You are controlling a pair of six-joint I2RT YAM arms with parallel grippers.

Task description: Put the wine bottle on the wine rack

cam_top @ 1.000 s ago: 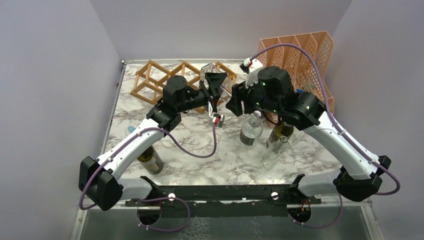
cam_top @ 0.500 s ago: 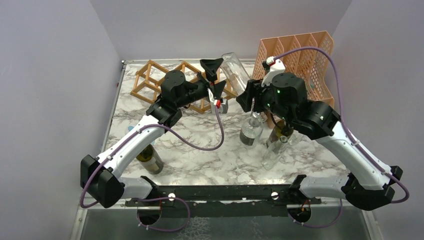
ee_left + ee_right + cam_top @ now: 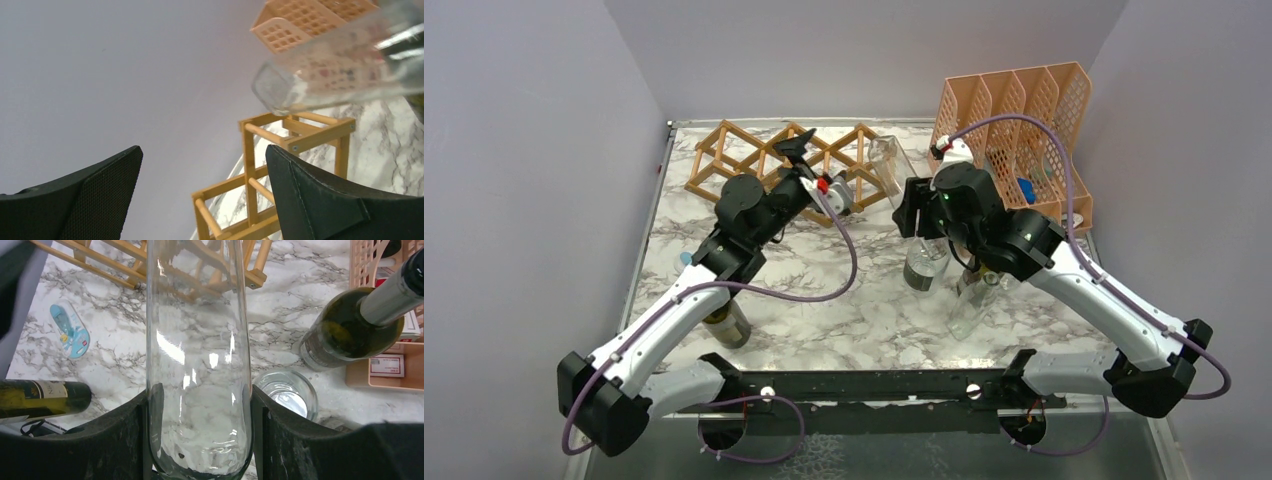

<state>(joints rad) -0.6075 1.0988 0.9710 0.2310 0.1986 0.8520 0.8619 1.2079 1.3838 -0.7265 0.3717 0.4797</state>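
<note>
The wine bottle [image 3: 890, 162], clear glass, is held off the table [image 3: 844, 310] at about 1 o'clock from its middle. Its long axis runs from the right gripper [image 3: 913, 207] out toward 11 o'clock, base end leading and neck end hidden at the gripper. In the left wrist view the base hangs above the right end of the rack [image 3: 769, 165], not touching it. How steeply the bottle tilts cannot be told.

The right gripper's two fingers [image 3: 127, 440] press on the glass from either side, clamped across the bottle's full width. The left gripper [image 3: 803, 166] stands wide, nothing between its fingers [image 3: 320, 200], over the rack at about 11 o'clock, just left of the bottle's base.

The rack lies along the back edge from 10 to 12 o'clock, its diamond cells open upward. Marble shows between the rack and the near bottles.

At 3 o'clock, under the right arm, a green bottle [image 3: 345, 335] and a clear bottle [image 3: 285, 392] stand upright side by side. A dark bottle [image 3: 42, 397] stands upright at 8 o'clock, under the left arm, with a small blue item [image 3: 70, 330] near it.

The file holder [image 3: 1014, 110] fills the back right corner at 2 o'clock, beside the green bottle. Its compartments hold small boxes [image 3: 395, 365] and a blue piece [image 3: 1022, 188].
</note>
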